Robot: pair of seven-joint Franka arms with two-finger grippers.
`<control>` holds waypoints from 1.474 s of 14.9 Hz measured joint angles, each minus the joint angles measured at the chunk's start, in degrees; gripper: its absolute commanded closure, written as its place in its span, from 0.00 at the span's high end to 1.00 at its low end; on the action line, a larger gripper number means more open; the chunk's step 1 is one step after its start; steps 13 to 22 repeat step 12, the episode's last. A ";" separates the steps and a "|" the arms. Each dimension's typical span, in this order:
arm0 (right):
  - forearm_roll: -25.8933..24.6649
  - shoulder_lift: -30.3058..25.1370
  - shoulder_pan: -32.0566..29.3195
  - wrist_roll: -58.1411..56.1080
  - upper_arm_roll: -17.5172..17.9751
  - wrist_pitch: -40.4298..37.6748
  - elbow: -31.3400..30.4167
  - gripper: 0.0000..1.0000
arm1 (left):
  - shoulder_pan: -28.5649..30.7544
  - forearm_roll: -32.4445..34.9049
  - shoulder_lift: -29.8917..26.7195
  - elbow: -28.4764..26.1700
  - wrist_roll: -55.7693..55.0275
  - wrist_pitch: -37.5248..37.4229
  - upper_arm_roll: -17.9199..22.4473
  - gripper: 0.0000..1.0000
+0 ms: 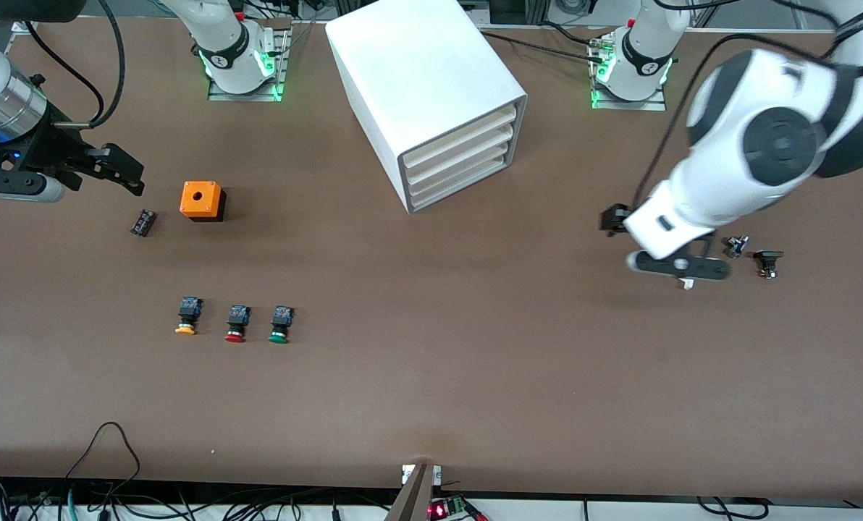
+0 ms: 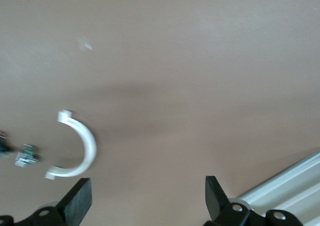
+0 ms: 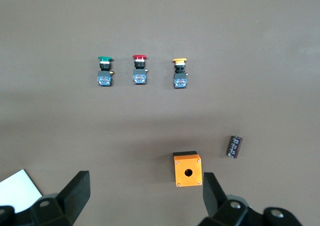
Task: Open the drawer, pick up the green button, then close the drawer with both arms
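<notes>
Three little buttons sit in a row closest to the front camera, and we see the button [image 1: 280,325] with the green cap at the end of the row toward the left arm's end of the table, beside the red-capped button [image 1: 236,323] and then the yellow-capped button [image 1: 187,316]. It lies out on the brown table [image 1: 475,362], not in the cabinet [image 1: 431,94]. Farther from the camera are an orange box [image 1: 202,200] and a small black part [image 1: 142,222]. We see the drawer [image 1: 460,182], the lowest of four, pushed shut. Our right gripper [image 1: 124,174] hangs over the table near the orange box, well apart from the green button. Our left gripper [image 1: 681,266] hangs over the left arm's end of the table, by two small dark parts [image 1: 754,255], well apart from the drawer. From the left wrist, we see our left gripper [image 2: 147,198] with its fingers [image 2: 80,198] spread apart and holding nothing, over bare table near a white curved piece [image 2: 80,146]. From the right wrist, we see our right gripper [image 3: 145,196] with its fingers [image 3: 77,191] wide apart too, and the green button [image 3: 104,71] lies well apart from them in its row.
</notes>
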 measured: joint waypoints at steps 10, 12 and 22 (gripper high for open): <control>0.43 0.00 -0.63 -4.07 -1.08 0.02 0.39 1.00 | -6.31 -2.01 -14.15 -9.54 9.77 0.21 15.29 1.00; 0.52 0.00 -0.84 -6.67 -1.85 -0.01 0.66 1.00 | -6.67 -2.65 -14.14 -11.09 9.54 2.27 15.95 1.00; 0.52 0.00 -0.84 -6.67 -1.85 -0.01 0.66 1.00 | -6.67 -2.65 -14.14 -11.09 9.54 2.27 15.95 1.00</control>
